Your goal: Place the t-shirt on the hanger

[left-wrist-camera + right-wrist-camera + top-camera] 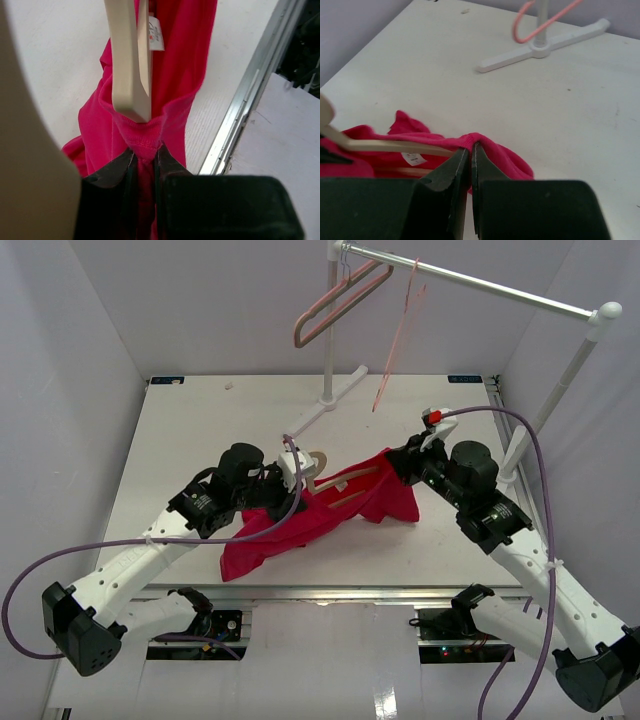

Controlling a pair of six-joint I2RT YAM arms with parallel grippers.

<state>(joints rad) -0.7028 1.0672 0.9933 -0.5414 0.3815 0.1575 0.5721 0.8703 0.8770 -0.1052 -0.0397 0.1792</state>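
**White links, black joints, purple cables**

The left arm (130,570) and right arm (575,605) share white tubular links and bulky black joint housings. A purple cable (545,510) trails from each. The right wrist carries a small red cap (434,418). The fingers (117,171) are dark, wedge-shaped blades on black blocks.

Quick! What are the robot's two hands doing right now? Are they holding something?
Left gripper: closed, pinching a stitched edge of the t-shirt.
Right gripper: closed, pinching a fold of the t-shirt.
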